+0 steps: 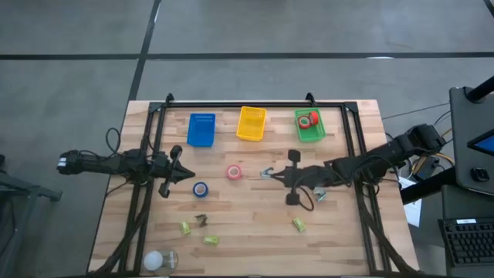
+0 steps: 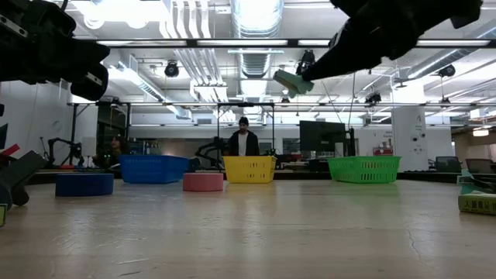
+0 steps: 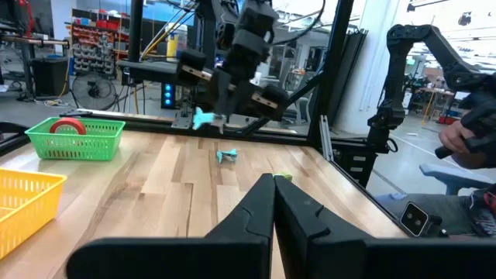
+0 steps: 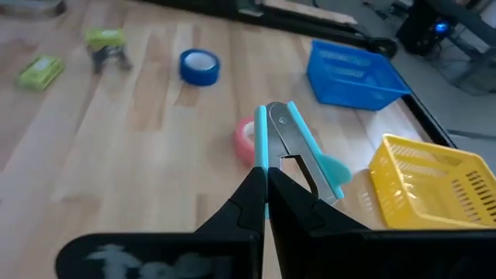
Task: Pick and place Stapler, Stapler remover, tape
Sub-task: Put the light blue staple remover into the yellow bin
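Note:
My right gripper point(image 4: 266, 203) is shut on a teal stapler remover point(image 4: 298, 151) and hangs above the table's middle point(image 1: 279, 177); the low view shows the remover point(image 2: 293, 81) in the air. The pink tape roll point(image 1: 235, 172) and the blue tape roll point(image 1: 201, 189) lie flat on the wood. Red tape rolls point(image 1: 309, 120) sit in the green basket point(image 1: 310, 135). Small green staplers point(image 1: 298, 225) point(image 1: 185, 227) lie near the front. A second teal remover point(image 3: 227, 155) rests on the table below the right gripper. My left gripper point(image 3: 273, 209) is shut and waits at the left, near the blue roll. My right gripper pinches the teal stapler remover between its two fingers at the remover's near end point(image 4: 273, 167). The fingers point(image 4: 252, 194) lie along it, and its teal-and-metal body sticks out beyond them. The remover is lifted clear of the table, to the right of the pink roll.
The blue basket point(image 1: 201, 130) and the yellow basket point(image 1: 251, 123) stand beside the green one along the far edge. A dark remover point(image 1: 202, 220) and a pale round thing point(image 1: 158, 259) lie near the front left. Black frame rails point(image 1: 147, 154) run along both sides. A person point(image 2: 243, 141) stands beyond the table.

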Available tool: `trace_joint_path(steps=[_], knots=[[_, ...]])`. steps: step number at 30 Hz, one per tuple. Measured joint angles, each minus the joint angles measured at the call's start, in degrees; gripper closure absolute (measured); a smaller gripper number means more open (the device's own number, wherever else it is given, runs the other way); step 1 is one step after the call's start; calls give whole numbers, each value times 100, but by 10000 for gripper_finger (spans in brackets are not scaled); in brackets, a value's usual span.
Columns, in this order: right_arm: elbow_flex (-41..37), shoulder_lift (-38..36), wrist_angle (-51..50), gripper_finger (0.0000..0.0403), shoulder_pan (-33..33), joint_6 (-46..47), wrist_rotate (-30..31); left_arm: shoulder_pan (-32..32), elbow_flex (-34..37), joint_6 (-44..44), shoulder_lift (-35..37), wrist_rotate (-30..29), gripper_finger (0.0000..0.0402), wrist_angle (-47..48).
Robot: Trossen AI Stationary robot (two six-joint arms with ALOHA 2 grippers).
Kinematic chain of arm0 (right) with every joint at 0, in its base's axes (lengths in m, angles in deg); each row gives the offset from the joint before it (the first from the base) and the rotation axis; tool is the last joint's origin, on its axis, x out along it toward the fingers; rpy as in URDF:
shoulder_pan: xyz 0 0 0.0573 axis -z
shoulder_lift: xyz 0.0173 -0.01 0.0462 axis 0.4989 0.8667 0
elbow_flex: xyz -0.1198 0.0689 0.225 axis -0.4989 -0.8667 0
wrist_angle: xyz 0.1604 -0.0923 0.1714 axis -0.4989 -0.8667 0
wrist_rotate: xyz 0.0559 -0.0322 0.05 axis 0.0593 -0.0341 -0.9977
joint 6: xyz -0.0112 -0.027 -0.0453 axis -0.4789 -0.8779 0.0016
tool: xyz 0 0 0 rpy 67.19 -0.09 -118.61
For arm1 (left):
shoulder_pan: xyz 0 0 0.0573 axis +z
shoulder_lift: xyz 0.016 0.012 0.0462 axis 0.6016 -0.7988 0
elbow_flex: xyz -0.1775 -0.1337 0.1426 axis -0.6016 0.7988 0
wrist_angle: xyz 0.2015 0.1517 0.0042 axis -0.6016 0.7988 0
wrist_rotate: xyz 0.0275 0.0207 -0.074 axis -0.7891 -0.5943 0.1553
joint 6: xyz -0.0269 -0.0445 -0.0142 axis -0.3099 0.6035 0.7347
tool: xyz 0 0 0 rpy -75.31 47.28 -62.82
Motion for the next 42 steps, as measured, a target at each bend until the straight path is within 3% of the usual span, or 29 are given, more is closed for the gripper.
trace_joint_path(steps=[8,23,29,42], knots=[[0,126,573,394,518,-7,-539,-1,0,0,1,2,392,-2],[100,691,1534,394,1681,-145,-644,1,0,0,-10,0,392,0],[693,1201,1350,394,2186,-41,-1052,1,0,0,-26,0,392,-12],[2172,2249,-44,394,3224,-64,-862,0,0,0,-63,-1,392,15]])
